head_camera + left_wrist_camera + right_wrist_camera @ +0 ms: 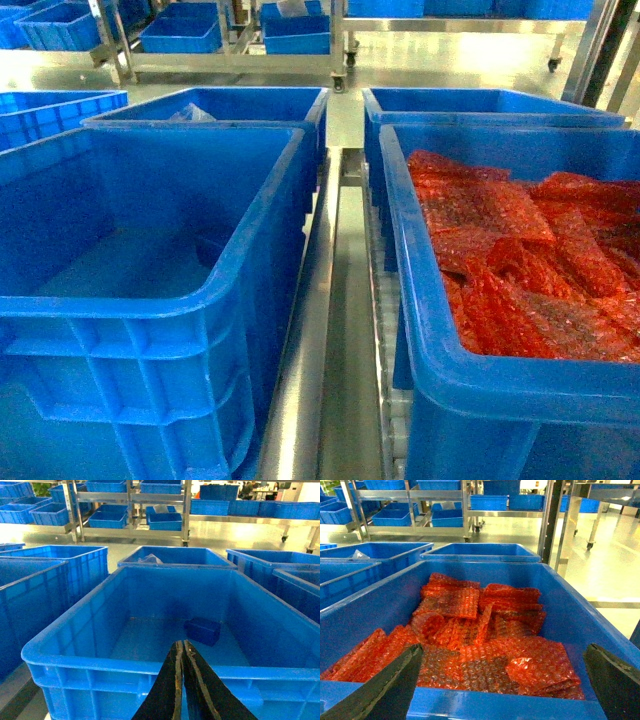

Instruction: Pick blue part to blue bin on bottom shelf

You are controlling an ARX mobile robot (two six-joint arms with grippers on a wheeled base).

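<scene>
The blue part is in view. Two large blue bins stand side by side on the bottom shelf, split by its steel centre rail (pixel 305 340), with white rollers (pixel 383 300) beside it. The left bin (pixel 150 290) (pixel 150 665) holds only a small dark blue block (pixel 203 630) on its floor. The right bin (pixel 430 330) (pixel 555 600) is filled with red bubble-wrap bags (pixel 470 630). My left gripper (pixel 181 646) is shut and empty, just before the left bin's near rim. My right gripper (pixel 503 652) hangs wide open over the right bin's near rim. Neither gripper shows in the head view.
More blue crates stand behind both bins (pixel 215 105) (pixel 480 100) and to the far left (pixel 50 110). The rear left one holds a clear plastic bag (pixel 190 113). Steel racks with further crates (pixel 165 517) stand across a shiny floor. A dark post (pixel 550 525) rises behind the right crates.
</scene>
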